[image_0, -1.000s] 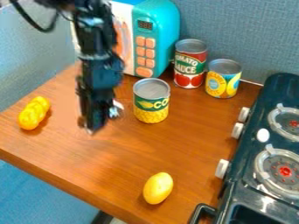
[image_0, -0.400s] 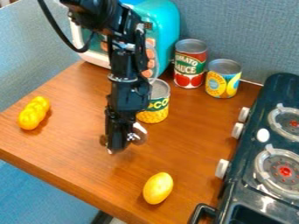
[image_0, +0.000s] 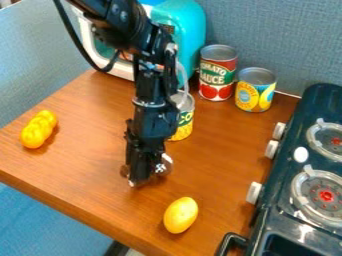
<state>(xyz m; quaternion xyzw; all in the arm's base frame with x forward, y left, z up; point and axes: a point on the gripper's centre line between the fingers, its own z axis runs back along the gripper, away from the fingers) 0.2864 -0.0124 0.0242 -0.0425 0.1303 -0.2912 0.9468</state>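
Observation:
The black gripper hangs over the middle of the wooden table, its tip up and to the left of a smooth yellow oval object near the front edge. A gap shows between the two. Behind the arm stands a yellow and green can, partly hidden by it. A lumpy yellow object lies at the table's left side.
A red tomato can and a yellow and blue can stand at the back, beside a teal toy microwave. The dark toy stove borders the wooden table on the right.
The arm has moved right and toward the front edge, closer to the smooth yellow object. It now covers part of the yellow and green can, which stood uncovered before. The objects have stayed put.

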